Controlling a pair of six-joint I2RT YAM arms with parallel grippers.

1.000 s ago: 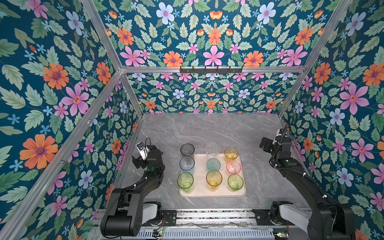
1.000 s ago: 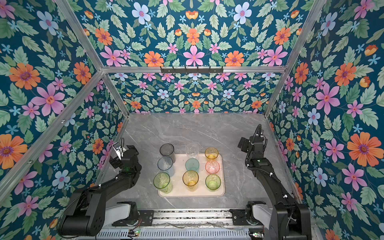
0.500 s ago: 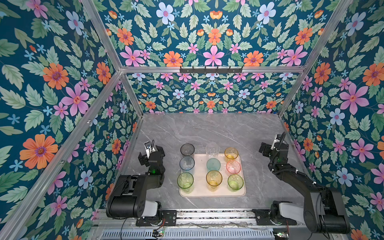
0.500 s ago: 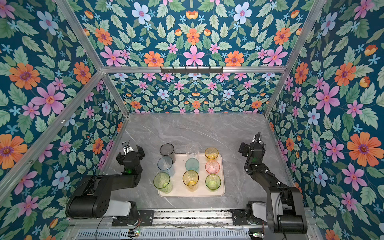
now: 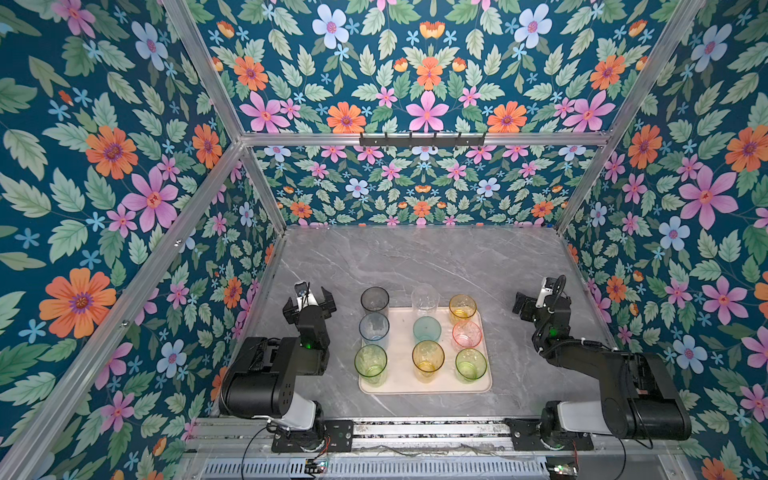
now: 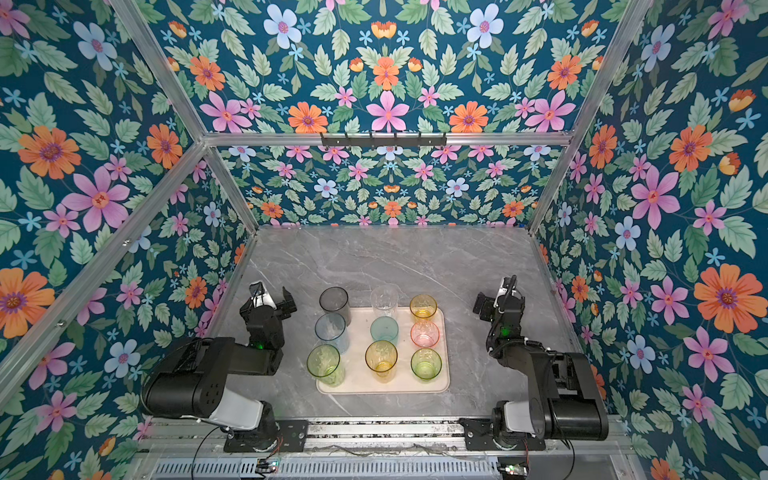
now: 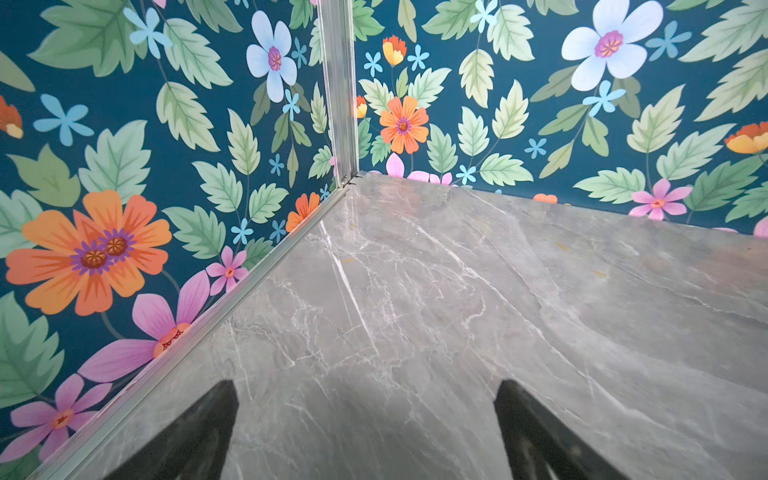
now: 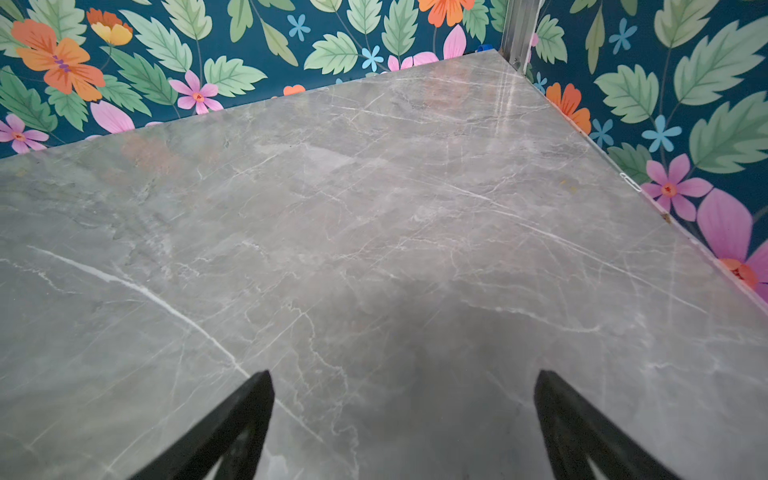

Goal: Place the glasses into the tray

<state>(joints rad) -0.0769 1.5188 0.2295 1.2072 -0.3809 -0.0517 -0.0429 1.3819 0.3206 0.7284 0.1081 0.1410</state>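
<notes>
Pink tray and glasses unchanged; left gripper and right gripper have moved inward, jaws apart.

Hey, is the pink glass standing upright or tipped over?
Upright. The short translucent pink tumbler shows its round open mouth facing up in both top views, and it stands inside the flat pale pink tray.

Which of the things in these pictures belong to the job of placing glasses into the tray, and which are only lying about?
Belong to the job: nine glasses, pink tray, left gripper, right gripper, both open.

Only there: grey marble table, black hook rail on the back wall, flowered walls.
</notes>
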